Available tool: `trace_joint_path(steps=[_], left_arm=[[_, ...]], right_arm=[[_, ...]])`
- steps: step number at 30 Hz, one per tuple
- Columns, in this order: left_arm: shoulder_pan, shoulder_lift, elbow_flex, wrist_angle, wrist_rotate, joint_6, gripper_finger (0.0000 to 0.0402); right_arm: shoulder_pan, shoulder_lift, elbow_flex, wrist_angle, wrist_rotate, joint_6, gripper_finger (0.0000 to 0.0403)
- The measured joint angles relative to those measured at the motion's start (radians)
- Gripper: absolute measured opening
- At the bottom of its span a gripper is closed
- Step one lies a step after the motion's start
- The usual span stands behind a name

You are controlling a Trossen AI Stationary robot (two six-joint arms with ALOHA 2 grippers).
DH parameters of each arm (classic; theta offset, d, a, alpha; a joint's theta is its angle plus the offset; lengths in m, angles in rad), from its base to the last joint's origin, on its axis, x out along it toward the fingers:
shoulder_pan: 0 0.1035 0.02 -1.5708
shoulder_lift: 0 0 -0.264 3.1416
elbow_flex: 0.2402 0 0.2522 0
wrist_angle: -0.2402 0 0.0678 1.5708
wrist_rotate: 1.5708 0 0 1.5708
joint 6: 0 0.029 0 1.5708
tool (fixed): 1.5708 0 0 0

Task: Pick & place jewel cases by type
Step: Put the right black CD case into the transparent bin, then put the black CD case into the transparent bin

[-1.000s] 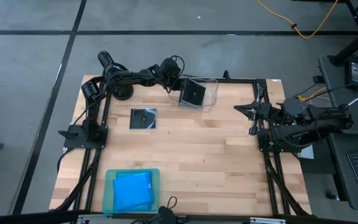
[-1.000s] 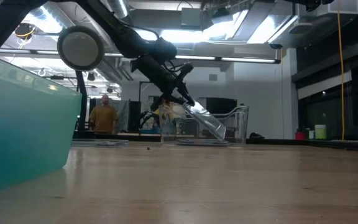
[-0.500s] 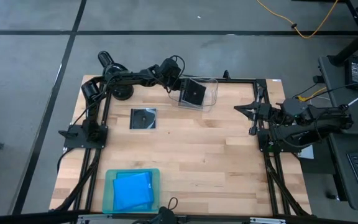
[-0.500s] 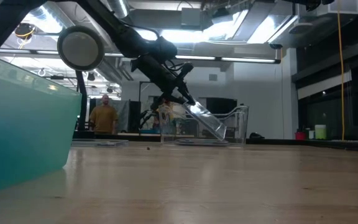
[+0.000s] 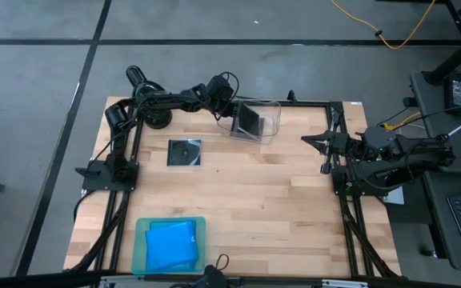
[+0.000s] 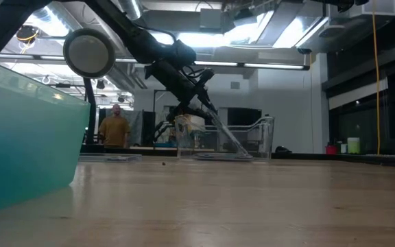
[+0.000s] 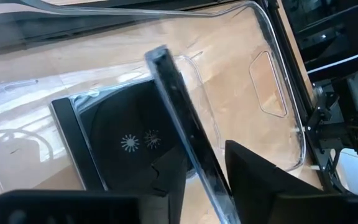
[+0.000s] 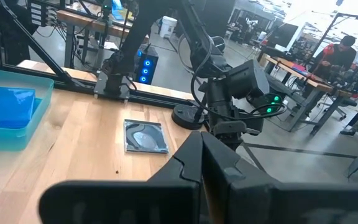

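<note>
Left gripper (image 5: 232,108), arm reaching over the clear bin (image 5: 269,120) at the far edge of the wooden table (image 5: 278,200), fingers parted slightly around a dark grey case (image 7: 188,146) standing tilted on edge, above another lying flat. A third case (image 5: 186,152) lies nearer; blue cases (image 5: 171,245) fill the teal tray (image 5: 142,248). Right gripper (image 5: 310,142) idle, closed.

Pale wood-plank table (image 5: 278,192), clear glossy plastic bin (image 7: 272,93), translucent teal plastic tray (image 5: 141,240), shiny grey cases (image 5: 186,152).
</note>
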Motion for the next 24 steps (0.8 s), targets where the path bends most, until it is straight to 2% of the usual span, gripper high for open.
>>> trace_joint_path(steps=[7, 14, 20, 24], left_arm=[[0.0, -0.001, 0.0, -0.005, 0.001, 0.012, 0.0133], [0.002, -0.019, 0.0, -0.102, -0.003, 0.072, 0.0137], [0.002, -0.074, 0.005, -0.145, -0.057, 0.121, 0.0137], [0.004, -0.108, 0.062, -0.244, -0.101, 0.171, 0.0137]], right_arm=[[0.0, 0.0, 0.0, -0.009, 0.0, 0.0, 0.0007], [0.0, -0.001, 0.0, -0.009, -0.001, 0.0, 0.0007], [0.0, -0.001, 0.0, -0.009, -0.001, 0.0, 0.0007], [0.0, -0.001, 0.0, -0.009, -0.002, 0.0, 0.0007]])
